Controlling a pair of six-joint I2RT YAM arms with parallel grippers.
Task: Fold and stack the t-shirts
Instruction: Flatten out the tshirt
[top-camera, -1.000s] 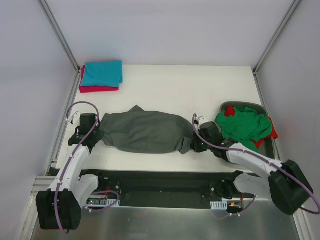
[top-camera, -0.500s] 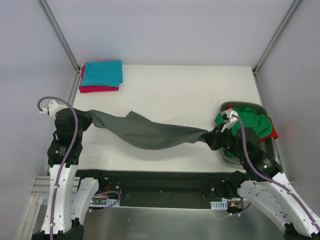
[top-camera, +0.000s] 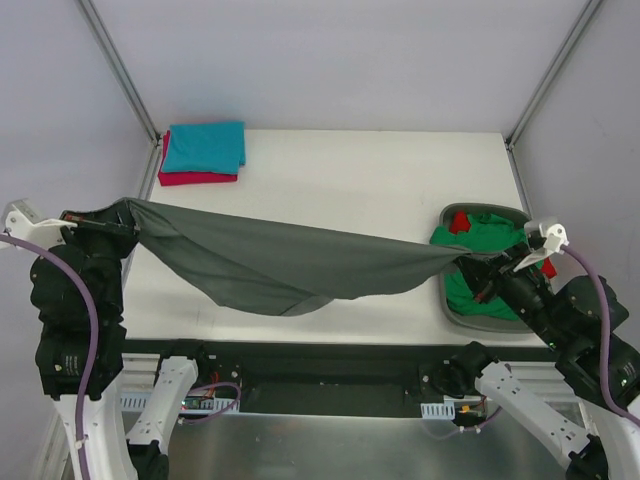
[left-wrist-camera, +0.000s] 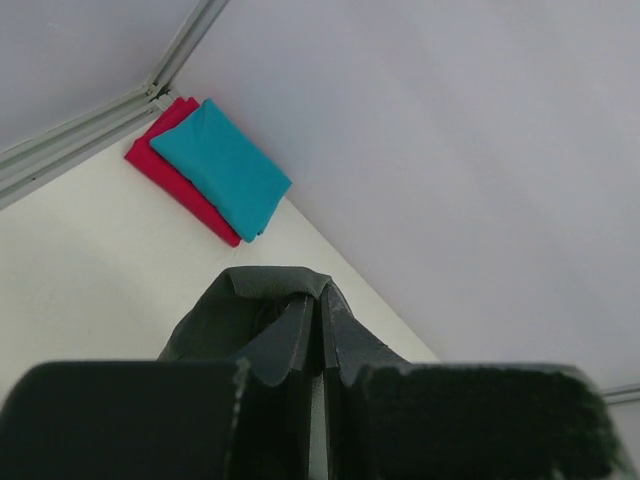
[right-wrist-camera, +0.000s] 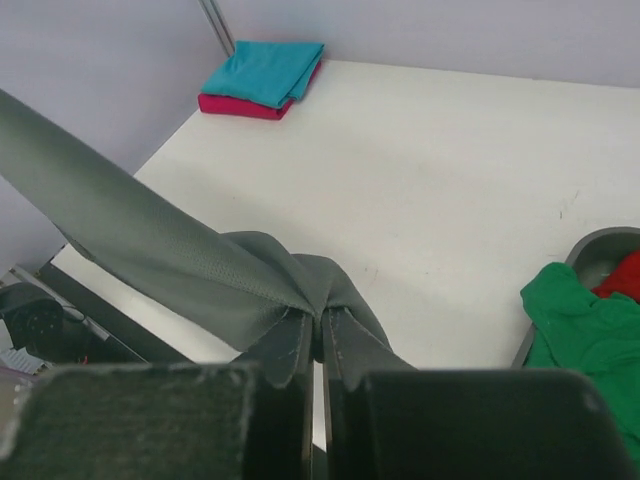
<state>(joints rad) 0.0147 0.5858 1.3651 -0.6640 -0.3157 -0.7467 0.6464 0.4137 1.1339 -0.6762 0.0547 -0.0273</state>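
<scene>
A dark grey t-shirt (top-camera: 280, 260) hangs stretched in the air between both arms, sagging in its middle above the table's front. My left gripper (top-camera: 125, 216) is shut on its left end, which drapes over the fingertips as the dark grey t-shirt (left-wrist-camera: 270, 285) in the left wrist view. My right gripper (top-camera: 468, 262) is shut on the right end; the dark grey t-shirt (right-wrist-camera: 190, 265) runs off to the left in its wrist view. A folded teal t-shirt (top-camera: 205, 146) lies on a folded crimson-pink t-shirt (top-camera: 195, 179) at the back left. A green t-shirt (top-camera: 480, 245) and a red t-shirt (top-camera: 459, 222) lie crumpled at the right.
A dark grey oval tub (top-camera: 493, 321) at the table's right edge holds the green and red shirts. Metal frame posts (top-camera: 120, 75) rise at both back corners. The white table (top-camera: 370, 190) lies under the hanging shirt.
Both arms have risen and spread apart, lifting the dark grey t-shirt off the table and pulling it taut. The right gripper closed on the shirt's end.
</scene>
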